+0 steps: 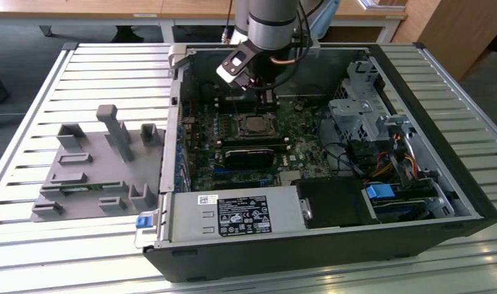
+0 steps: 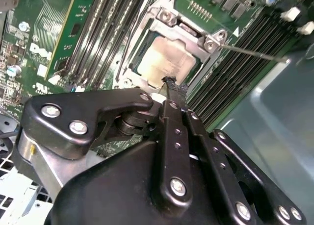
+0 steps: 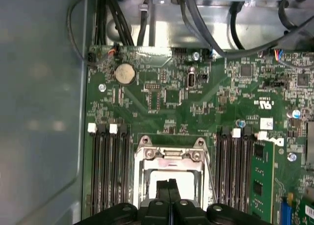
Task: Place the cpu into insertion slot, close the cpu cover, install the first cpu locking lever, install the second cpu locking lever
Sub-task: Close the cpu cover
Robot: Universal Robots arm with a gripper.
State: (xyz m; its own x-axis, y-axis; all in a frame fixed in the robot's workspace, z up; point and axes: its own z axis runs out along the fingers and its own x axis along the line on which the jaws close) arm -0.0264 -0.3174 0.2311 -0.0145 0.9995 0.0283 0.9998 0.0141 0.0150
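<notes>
My gripper [image 2: 172, 84] is clenched on nothing, its fingertips pressed together just above the cpu [image 2: 164, 63]. The chip lies flat in the insertion slot [image 1: 240, 125], framed by the cpu cover [image 3: 169, 155]. I judge it light, rigid and fragile underneath, to be held by opposite edges only; beyond, a thin locking lever [image 2: 245, 51] runs off the socket corner.

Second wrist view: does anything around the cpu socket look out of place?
One locking lever juts out from a corner of the cpu cover across the memory slots, apparently unlatched. The cpu looks seated flat.
</notes>
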